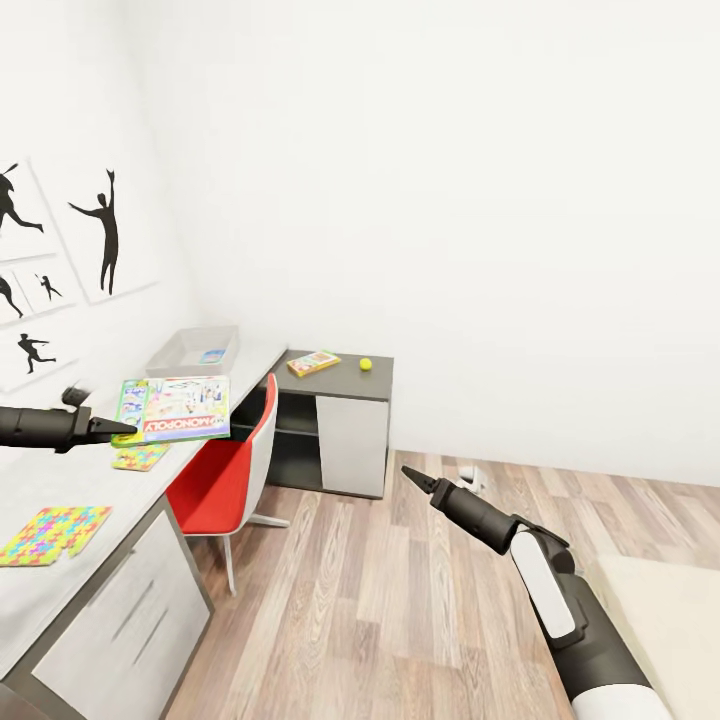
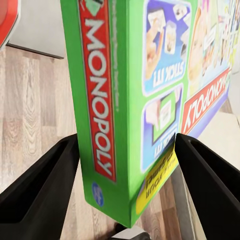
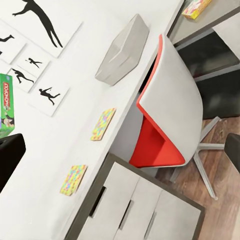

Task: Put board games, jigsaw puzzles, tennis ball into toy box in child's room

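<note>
Currently the left gripper (image 1: pixel 112 428) is clamped on the green flat Monopoly board game (image 1: pixel 175 410), held above the white-grey table (image 1: pixel 80 480), short of the shallow light-grey toy box (image 1: pixel 192 351). Advance level, then release inside. The right gripper (image 1: pixel 410 474) is open.

Toy box (image 1: pixel 190 352) on table (image 1: pixel 90 470), behind two jigsaw puzzles (image 1: pixel 52 534), chair (image 1: pixel 228 470) alongside.

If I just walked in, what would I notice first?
Probably the bright green Monopoly board game, gripped by the left tool above the white table. Next, the red chair tucked under that table. Then the colourful jigsaw puzzle lying flat near the table's front edge.
</note>
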Tool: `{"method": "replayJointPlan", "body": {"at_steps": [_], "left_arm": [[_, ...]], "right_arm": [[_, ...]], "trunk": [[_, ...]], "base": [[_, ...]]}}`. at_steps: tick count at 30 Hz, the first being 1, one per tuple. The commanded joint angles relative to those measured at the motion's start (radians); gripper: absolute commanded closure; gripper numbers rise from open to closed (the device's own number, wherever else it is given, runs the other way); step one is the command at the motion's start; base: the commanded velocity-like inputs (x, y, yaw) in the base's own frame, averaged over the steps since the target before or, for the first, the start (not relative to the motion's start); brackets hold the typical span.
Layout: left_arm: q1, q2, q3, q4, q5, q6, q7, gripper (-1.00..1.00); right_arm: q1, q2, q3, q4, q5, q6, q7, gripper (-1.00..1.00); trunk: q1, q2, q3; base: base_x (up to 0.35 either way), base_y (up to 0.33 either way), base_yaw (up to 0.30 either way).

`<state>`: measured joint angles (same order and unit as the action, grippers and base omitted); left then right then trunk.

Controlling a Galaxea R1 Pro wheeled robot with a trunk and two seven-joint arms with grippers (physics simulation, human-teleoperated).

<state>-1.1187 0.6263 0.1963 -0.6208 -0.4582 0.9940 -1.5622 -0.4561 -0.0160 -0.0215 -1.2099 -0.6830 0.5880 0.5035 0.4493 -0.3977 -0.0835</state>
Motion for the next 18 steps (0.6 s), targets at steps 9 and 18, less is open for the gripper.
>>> {"method": "replayJointPlan", "body": {"at_steps": [9,18], "left_arm": [[0.0,-0.001,0.003,0.0,-0.011,0.009,-0.009,1.0],[0.0,-0.003,0.005,0.0,-0.013,0.009,-0.009,1.0]], "right_arm": [[-0.001,0.0,-0.002,0.0,-0.006,0.008,0.0,-1.0],[0.0,0.0,0.016,-0.043,-0.006,0.009,-0.001,-1.0]], "trunk": [[0.001,-0.002,-0.003],[0.001,-0.002,-0.003]], "base": [[0.011,0.0,0.159],[0.269,0.0,0.023]]}}
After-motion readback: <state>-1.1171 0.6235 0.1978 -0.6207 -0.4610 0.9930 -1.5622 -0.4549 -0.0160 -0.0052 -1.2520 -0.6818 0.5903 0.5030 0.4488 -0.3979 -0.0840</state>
